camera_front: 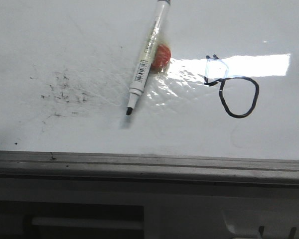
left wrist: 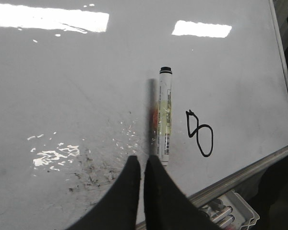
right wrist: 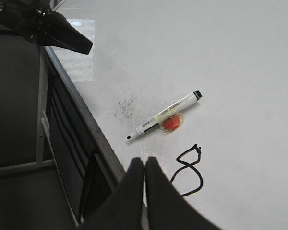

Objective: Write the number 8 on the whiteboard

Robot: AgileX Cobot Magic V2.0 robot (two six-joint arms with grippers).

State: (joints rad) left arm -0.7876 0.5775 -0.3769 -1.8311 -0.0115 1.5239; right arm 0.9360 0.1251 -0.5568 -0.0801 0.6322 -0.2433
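Right gripper (right wrist: 145, 165): dark fingers pressed together, tips meeting, nothing between them. Held above the whiteboard (right wrist: 240, 57), over its grey edge rail (right wrist: 81, 115).

Marker (right wrist: 164, 115) lies flat on the board, uncapped; black tip toward the rail, black end cap away from it. White barrel, yellowish label band at mid-length. Small orange-red lump (right wrist: 171, 123) touching the barrel's middle, on the side nearer the 8.

The 8 (right wrist: 188, 170): black line, angular loop joined to a rounder loop, near the marker but apart from it.

Patch of black specks (right wrist: 126, 106) beside the marker, on the side away from the 8.

Left gripper (right wrist: 57, 31) dark, over the far stretch of rail; state unclear.
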